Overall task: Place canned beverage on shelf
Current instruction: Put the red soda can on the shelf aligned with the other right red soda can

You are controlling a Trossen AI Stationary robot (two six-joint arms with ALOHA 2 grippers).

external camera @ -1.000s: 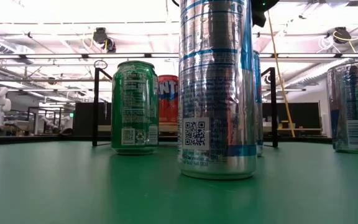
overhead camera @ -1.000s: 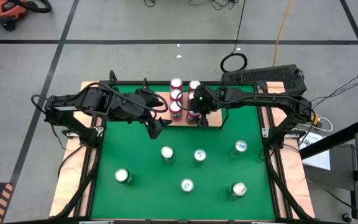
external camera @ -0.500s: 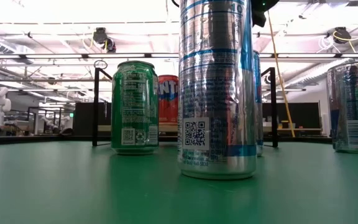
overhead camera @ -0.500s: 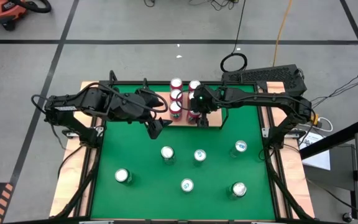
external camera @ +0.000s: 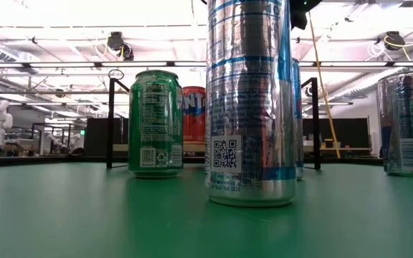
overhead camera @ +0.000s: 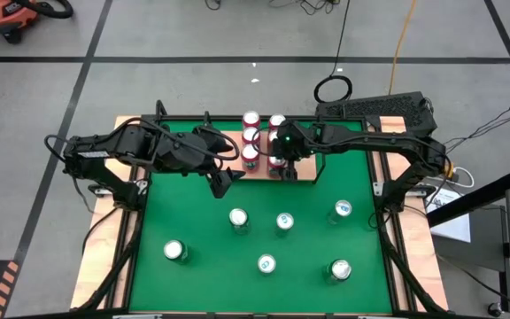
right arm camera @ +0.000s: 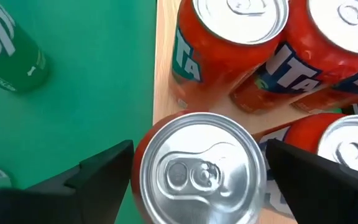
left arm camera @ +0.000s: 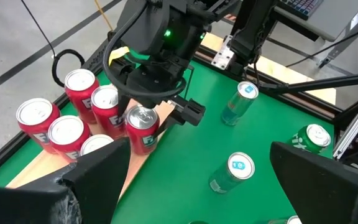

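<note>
The shelf [overhead camera: 235, 166] is a light-wood board with black rails at the mat's far middle. Several red cans [overhead camera: 251, 135] stand on it. My right gripper [overhead camera: 279, 159] hangs over the shelf's near right part, open. Its fingers stand on either side of a red can with a silver top [right arm camera: 197, 168]. This can stands upright on the board's near edge [left arm camera: 143, 127], and one finger [left arm camera: 189, 113] shows apart from it. My left gripper [overhead camera: 220, 182] is open and empty over the mat, left of the shelf's near corner.
Several green and silver-blue cans stand on the green mat [overhead camera: 193, 221] nearer the front, among them ones at the middle [overhead camera: 238, 217], right [overhead camera: 342, 209] and front left [overhead camera: 175, 252]. In the low view a tall silver-blue can [external camera: 249, 100] stands closest, with a green can [external camera: 156, 122] behind it.
</note>
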